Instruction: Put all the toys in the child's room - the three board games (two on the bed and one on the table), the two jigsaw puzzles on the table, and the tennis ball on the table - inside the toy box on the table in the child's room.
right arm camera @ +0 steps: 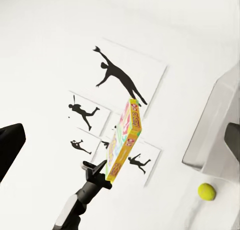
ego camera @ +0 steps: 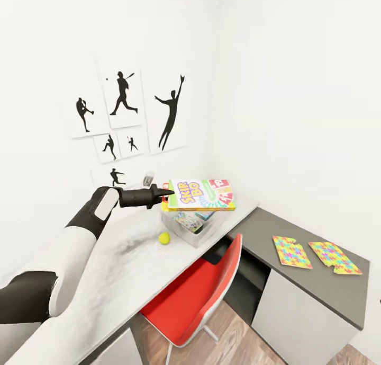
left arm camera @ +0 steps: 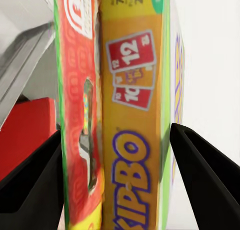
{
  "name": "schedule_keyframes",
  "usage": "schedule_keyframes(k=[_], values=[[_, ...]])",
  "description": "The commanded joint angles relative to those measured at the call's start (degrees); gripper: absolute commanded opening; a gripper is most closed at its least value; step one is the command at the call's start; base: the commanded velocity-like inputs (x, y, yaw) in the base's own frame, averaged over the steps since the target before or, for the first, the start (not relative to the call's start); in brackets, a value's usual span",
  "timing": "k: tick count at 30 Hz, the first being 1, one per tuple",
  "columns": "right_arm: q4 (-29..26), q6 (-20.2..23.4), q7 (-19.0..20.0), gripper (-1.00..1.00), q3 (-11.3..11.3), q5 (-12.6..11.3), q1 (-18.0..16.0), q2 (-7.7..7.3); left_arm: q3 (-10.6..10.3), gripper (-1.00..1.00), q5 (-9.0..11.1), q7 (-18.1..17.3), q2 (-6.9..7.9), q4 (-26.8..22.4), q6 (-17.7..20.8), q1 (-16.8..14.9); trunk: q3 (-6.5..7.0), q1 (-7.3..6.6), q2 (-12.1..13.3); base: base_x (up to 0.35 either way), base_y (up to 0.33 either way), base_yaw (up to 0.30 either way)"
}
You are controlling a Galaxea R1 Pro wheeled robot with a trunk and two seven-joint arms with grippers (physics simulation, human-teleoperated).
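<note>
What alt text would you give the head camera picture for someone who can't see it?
The robot's left gripper holds a yellow Skip-Bo game box flat above a translucent toy box on a pale desk. A tennis ball lies beside the bin; two jigsaw puzzles rest on the lower grey top.

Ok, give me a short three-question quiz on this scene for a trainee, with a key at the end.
1. True or false: the left gripper holds the Skip-Bo game box above the toy box.
2. Where do the two jigsaw puzzles lie? A) in the toy box B) on the lower dark grey top C) on the red chair
3. Fill in: the tennis ball sits on the pale table, ____ the toy box.

Key: 1 true; 2 B; 3 outside, just beside it.
</note>
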Motion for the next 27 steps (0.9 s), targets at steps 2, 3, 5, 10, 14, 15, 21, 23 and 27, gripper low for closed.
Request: schedule_keyframes(k=[2, 3, 5, 10, 14, 15, 21, 23, 27], values=[[0.0, 0.3, 0.0, 1.00, 0.0, -0.1, 0.0, -0.02, -0.1, -1.00, 0.2, -0.3, 0.05, 0.0, 0.1, -0.1, 0.03, 0.06, -0.1, 0.147, -0.252, -0.212], [0.0, 0.3, 0.0, 1.00, 0.0, -0.1, 0.0, -0.02, -0.1, -1.00, 0.2, -0.3, 0.05, 0.0, 0.1, -0.1, 0.10, 0.06, -0.1, 0.100, -0.268, -0.212], [0.0, 0.3, 0.0, 1.00, 0.0, -0.1, 0.0, -0.02, -0.1, -1.00, 0.2, -0.3, 0.05, 0.0, 0.1, -0.1, 0.23, 0.06, -0.1, 0.062, -0.271, -0.213], [0.0, 0.3, 0.0, 1.00, 0.1, -0.1, 0.0, -0.02, 0.0, -1.00, 0.2, -0.3, 0.05, 0.0, 0.1, -0.1, 0.57, 0.06, -0.1, 0.151, -0.191, -0.215], [0.0, 0.2, 0.0, 1.00, 0.1, -0.1, 0.0, 0.01, 0.5, -1.00, 0.1, -0.3, 0.10, 0.0, 0.1, -0.1, 0.69, 0.06, -0.1, 0.174, -0.162, -0.102], [0.0, 0.2, 0.0, 1.00, 0.1, -0.1, 0.0, 0.03, 1.0, -1.00, 0.1, -0.2, 0.09, 0.0, 0.1, -0.1, 0.70, 0.06, -0.1, 0.227, -0.040, -0.036], [0.0, 0.2, 0.0, 1.00, 0.1, -0.1, 0.0, 0.06, 2.2, -1.00, 0.1, 0.7, 0.07, -0.1, 0.0, -0.1, 0.72, 0.06, -0.1, 0.266, -0.068, -0.013], [-0.1, 0.2, 0.0, 1.00, 0.1, -0.1, 0.0, 0.03, 2.4, -1.00, 0.1, 0.8, 0.05, -0.6, 0.1, -0.1, 0.72, 0.06, -0.1, 0.216, -0.124, -0.002], [0.0, 0.2, 0.0, 1.00, 0.2, -0.1, 0.0, 0.06, 2.5, -1.00, 0.1, 0.8, 0.02, -0.9, 0.1, -0.1, 0.72, 0.06, -0.1, 0.130, -0.168, 0.000]])
